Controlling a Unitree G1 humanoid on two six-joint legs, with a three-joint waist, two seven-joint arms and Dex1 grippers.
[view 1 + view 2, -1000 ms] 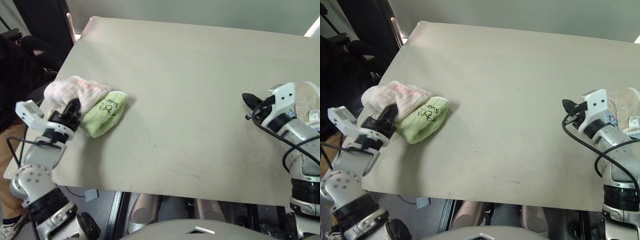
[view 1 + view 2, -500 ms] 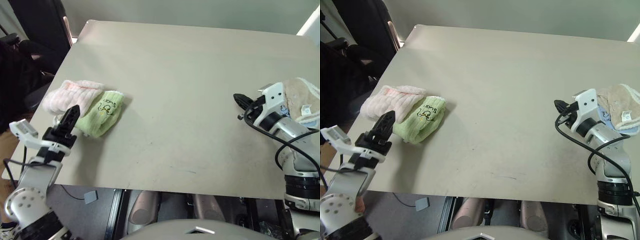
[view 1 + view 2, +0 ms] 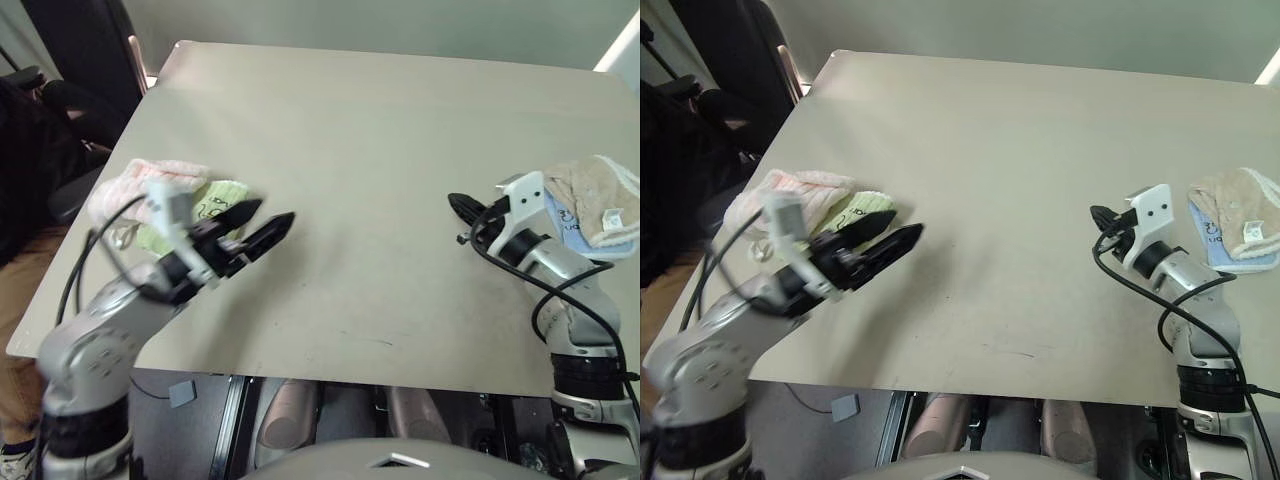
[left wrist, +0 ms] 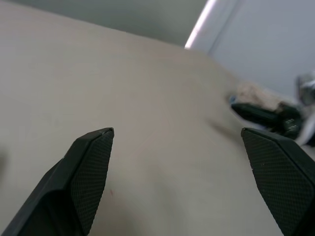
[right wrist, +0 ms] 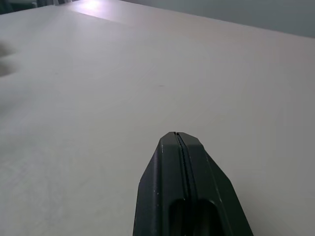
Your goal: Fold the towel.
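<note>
The pale pink towel (image 3: 135,183) lies bunched and folded near the table's left edge, partly hidden behind my left arm. My left gripper (image 3: 268,216) hovers over the table to the right of the towel, pointing toward the middle, open and empty. Its two black fingers (image 4: 91,162) stand wide apart in the left wrist view. At the right side of the table my right gripper (image 3: 455,203) is shut on nothing and points left. The right wrist view shows its fingertips (image 5: 177,136) pressed together above bare tabletop.
A light green towel (image 3: 222,194) with dark print lies against the pink one. A beige towel (image 3: 598,192) with a white label rests on a blue cloth (image 3: 560,212) at the table's (image 3: 370,120) right edge. Dark chairs stand beyond the left edge.
My left gripper has let go of the pink towel, opened wide, and swung right over the table. The right gripper has shifted slightly left, still shut.
</note>
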